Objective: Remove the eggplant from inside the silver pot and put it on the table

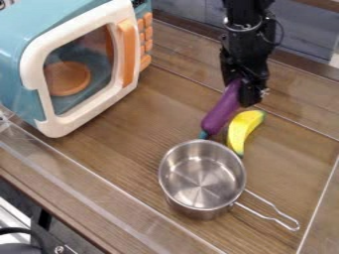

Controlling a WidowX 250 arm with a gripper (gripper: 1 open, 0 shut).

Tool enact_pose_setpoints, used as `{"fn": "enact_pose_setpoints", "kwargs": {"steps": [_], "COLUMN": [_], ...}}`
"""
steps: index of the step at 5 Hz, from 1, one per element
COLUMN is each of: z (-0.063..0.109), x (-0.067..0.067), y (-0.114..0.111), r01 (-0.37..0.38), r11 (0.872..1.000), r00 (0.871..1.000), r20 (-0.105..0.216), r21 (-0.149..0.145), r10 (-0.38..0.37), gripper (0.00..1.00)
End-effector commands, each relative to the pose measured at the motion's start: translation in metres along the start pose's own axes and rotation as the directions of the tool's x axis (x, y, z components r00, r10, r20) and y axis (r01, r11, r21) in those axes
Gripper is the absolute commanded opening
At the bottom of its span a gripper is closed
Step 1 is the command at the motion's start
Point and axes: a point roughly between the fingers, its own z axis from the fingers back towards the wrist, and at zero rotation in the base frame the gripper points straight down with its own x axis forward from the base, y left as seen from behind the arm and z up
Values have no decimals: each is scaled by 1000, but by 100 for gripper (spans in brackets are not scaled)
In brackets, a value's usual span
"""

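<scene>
Nearby, glossy brown table (93, 164) (toy microwave (73, 60) at left).

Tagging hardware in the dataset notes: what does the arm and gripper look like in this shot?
The arm is black and blocky, coming down from the top edge. It ends in a black gripper with two short dark fingers. The wrist housing looks boxy, with glossy highlights. A dark cable loops along the arm's right side, but no markings or logos can be made out at this resolution.
</scene>
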Motion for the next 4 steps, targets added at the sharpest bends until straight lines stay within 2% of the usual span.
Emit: {"fn": "enact_pose_setpoints", "kwargs": {"steps": [1, 2, 3, 4], "z": [8, 6, 10, 27], "x": [0, -5, 9, -1], "y": [11, 18, 16, 16], "r01": [60, 112, 147, 89], "r11": [998, 994, 989, 996], "r00": [997, 992, 986, 994], "r20": [43, 55, 74, 62], "r21": [12, 5, 12, 27], "r10": [-60, -112, -148, -90], "gripper": [0, 0, 0, 0]}}
